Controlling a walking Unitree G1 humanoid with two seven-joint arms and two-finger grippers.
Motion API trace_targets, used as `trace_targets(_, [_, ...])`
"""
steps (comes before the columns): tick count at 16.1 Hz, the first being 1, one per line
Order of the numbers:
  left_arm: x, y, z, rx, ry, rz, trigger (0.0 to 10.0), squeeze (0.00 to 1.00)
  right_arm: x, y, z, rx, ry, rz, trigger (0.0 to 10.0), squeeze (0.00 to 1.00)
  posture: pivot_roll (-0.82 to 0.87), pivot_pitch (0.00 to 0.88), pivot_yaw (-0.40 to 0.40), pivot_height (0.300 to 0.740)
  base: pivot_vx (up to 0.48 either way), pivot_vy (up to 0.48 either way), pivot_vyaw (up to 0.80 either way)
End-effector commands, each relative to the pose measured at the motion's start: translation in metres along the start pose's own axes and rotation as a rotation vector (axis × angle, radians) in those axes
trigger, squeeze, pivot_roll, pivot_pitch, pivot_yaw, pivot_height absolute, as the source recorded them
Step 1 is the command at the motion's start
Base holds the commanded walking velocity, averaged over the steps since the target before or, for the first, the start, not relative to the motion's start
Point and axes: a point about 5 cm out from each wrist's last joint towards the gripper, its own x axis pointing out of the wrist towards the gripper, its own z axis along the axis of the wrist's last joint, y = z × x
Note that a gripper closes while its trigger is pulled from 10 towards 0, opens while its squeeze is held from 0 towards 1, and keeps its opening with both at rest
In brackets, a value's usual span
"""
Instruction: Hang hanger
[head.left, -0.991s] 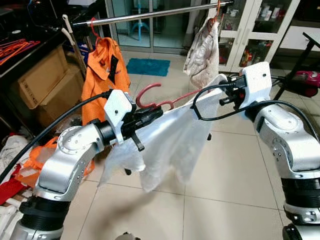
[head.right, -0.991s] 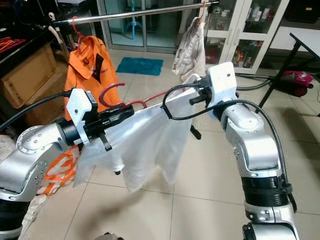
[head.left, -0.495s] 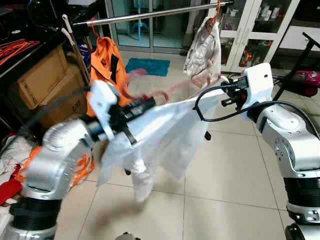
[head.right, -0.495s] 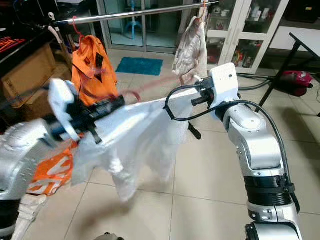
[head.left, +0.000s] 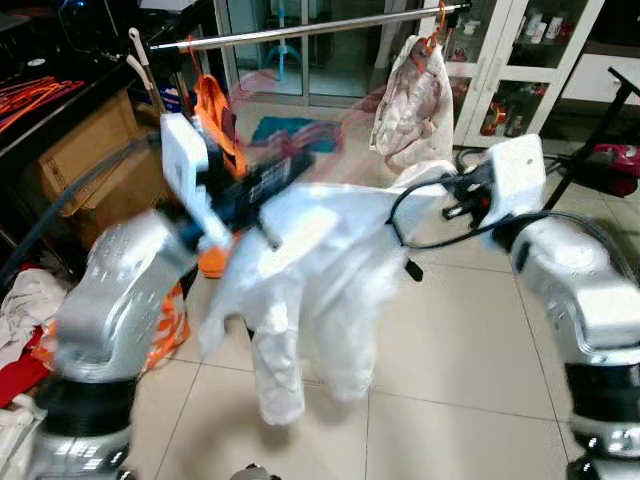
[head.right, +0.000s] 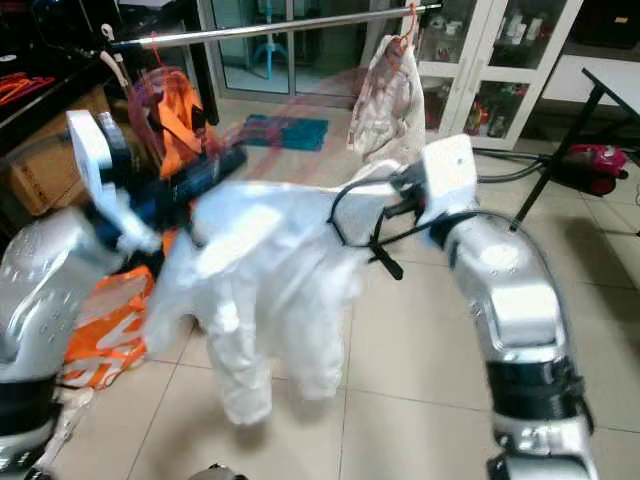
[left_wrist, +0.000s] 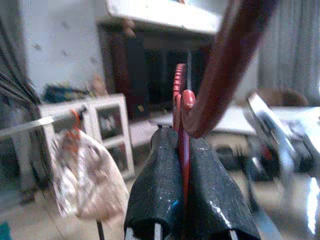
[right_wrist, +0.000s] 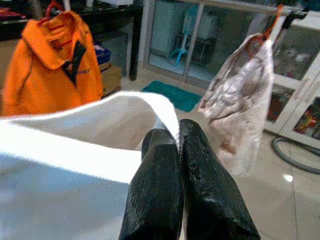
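With my left gripper (left_wrist: 182, 150) clenched on the red hanger (left_wrist: 220, 75) and my right gripper (right_wrist: 179, 145) pinching the white garment (head.left: 320, 270), both below the rail (head.left: 300, 30), I should probably, given the blur, lift the hook over levelly.

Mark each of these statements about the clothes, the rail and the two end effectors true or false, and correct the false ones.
1. The left end effector is shut on a red hanger. True.
2. The right end effector is open. False: it pinches the white garment's edge.
3. An orange jacket hangs on the rail. True.
4. The white garment lies on the floor. False: it is held up between both arms.
5. A pale garment hangs on the rail. True.
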Motion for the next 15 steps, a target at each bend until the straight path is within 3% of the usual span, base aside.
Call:
trace_targets(1, [0.003, 0.006, 0.004, 0.017, -0.027, 0.043, 10.0, 0.0, -0.001, 0.004, 0.004, -0.002, -0.01, 0.005, 10.0, 0.0, -0.03, 0.0, 0.018, 0.74, 0.0, 0.0, 0.0])
trace_targets(6, [0.026, 0.028, -0.006, 0.06, -0.024, 0.219, 10.0, 0.0, -0.003, 0.017, 0.008, 0.023, -0.042, 0.032, 10.0, 0.0, -0.04, 0.0, 0.025, 0.74, 0.0, 0.0, 0.0])
trace_targets(10, [0.044, 0.044, -0.006, -0.01, -0.128, 0.352, 10.0, 0.0, -0.004, 0.04, 0.008, 0.059, -0.053, 0.089, 10.0, 0.0, -0.04, 0.0, 0.025, 0.74, 0.0, 0.0, 0.0])
trace_targets(13, [0.06, 0.048, -0.004, -0.053, -0.219, 0.396, 10.0, 0.0, -0.007, 0.07, -0.006, 0.086, 0.006, 0.185, 10.0, 0.0, -0.04, 0.0, 0.025, 0.74, 0.0, 0.0, 0.0])
trace_targets(15, [0.063, 0.049, -0.009, -0.056, -0.18, 0.408, 10.0, 0.0, -0.012, 0.079, -0.027, 0.086, 0.079, 0.173, 10.0, 0.0, -0.05, 0.0, 0.03, 0.74, 0.0, 0.0, 0.0])
